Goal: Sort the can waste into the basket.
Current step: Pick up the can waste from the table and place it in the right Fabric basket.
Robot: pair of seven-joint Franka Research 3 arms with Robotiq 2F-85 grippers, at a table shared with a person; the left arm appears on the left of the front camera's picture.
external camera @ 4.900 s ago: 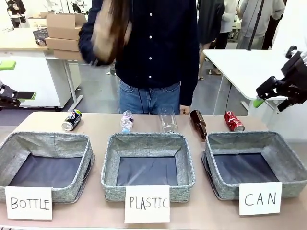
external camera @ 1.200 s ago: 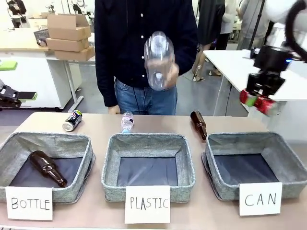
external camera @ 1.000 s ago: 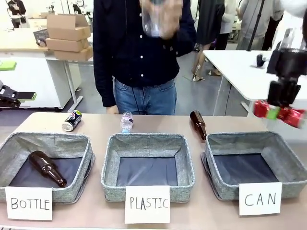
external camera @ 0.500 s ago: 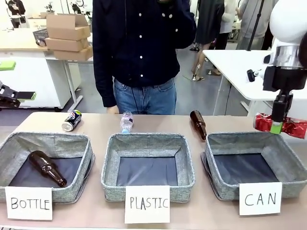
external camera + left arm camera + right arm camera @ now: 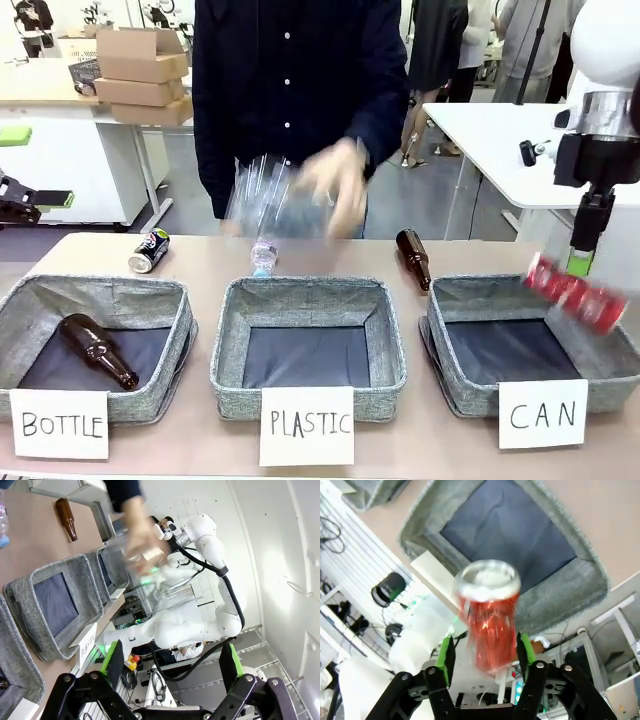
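The red can (image 5: 575, 291) is in mid-air, tilted and blurred, just over the back right of the CAN basket (image 5: 455, 350). My right gripper (image 5: 581, 264) hangs right above it, open. In the right wrist view the red can (image 5: 487, 615) is a blur between the spread green pads (image 5: 446, 656), with the CAN basket (image 5: 590, 582) beneath. The black can (image 5: 149, 250) lies on the table behind the BOTTLE basket (image 5: 185, 330). My left gripper (image 5: 40, 200) stays off the table's left side; its fingers (image 5: 111, 657) stand wide apart with nothing between them.
A person's hand (image 5: 335, 185) swings a clear plastic bottle (image 5: 262, 198) above the PLASTIC basket (image 5: 395, 350). A small clear bottle (image 5: 264, 254) and a brown bottle (image 5: 414, 258) lie behind the baskets. Another brown bottle (image 5: 98, 350) lies in the BOTTLE basket.
The red can has left my right gripper and tips downward over the CAN basket. The person's hand has come down from overhead with the clear bottle.
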